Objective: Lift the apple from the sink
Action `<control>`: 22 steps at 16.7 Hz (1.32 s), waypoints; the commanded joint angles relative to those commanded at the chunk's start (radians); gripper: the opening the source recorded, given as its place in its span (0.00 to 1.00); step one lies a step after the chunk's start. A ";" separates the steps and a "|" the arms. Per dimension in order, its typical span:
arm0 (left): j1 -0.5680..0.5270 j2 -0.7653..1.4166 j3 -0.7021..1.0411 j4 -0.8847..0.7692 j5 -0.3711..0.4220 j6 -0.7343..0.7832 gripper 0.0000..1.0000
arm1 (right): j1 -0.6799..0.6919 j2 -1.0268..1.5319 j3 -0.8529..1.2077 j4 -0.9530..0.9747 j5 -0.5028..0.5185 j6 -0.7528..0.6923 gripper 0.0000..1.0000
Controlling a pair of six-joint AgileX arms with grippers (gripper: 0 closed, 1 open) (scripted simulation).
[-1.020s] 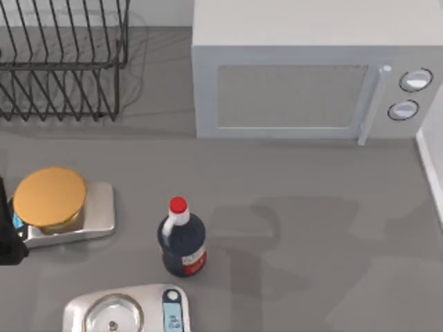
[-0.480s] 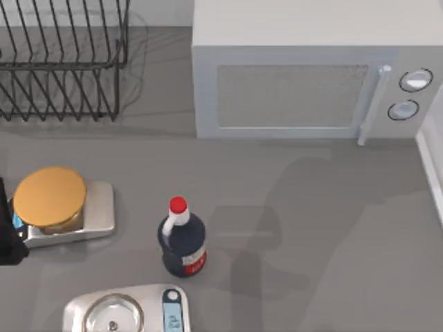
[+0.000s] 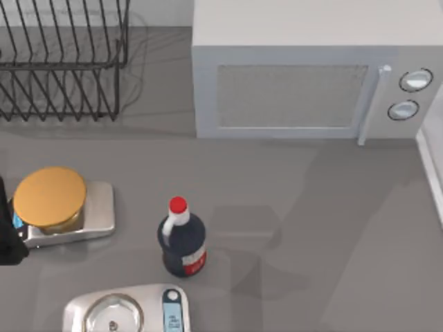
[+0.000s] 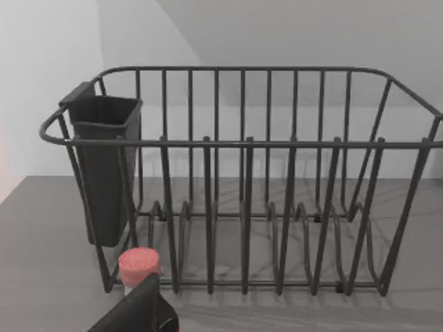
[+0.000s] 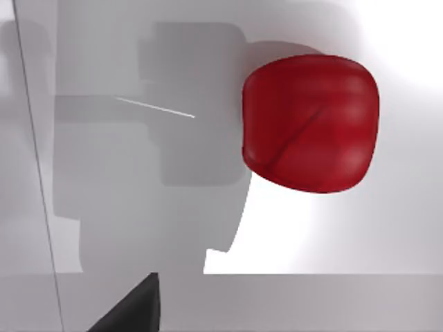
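Below our right wrist camera, the glossy red round apple lies on the pale sink floor; whether that claw is open, we cannot tell.

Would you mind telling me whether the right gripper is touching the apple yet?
Apart. The right wrist view shows pale sink floor between the apple and the dark gripper tip at the frame's edge.
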 joint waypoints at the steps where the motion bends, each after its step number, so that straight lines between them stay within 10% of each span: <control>1: 0.000 0.000 0.000 0.000 0.000 0.000 1.00 | 0.000 0.000 0.000 0.000 0.000 0.000 1.00; 19: 0.000 0.000 0.000 0.000 0.000 0.000 1.00 | 0.001 0.252 -0.205 0.457 0.003 0.004 1.00; 22: 0.000 0.000 0.000 0.000 0.000 0.000 1.00 | 0.001 0.252 -0.205 0.457 0.003 0.004 0.77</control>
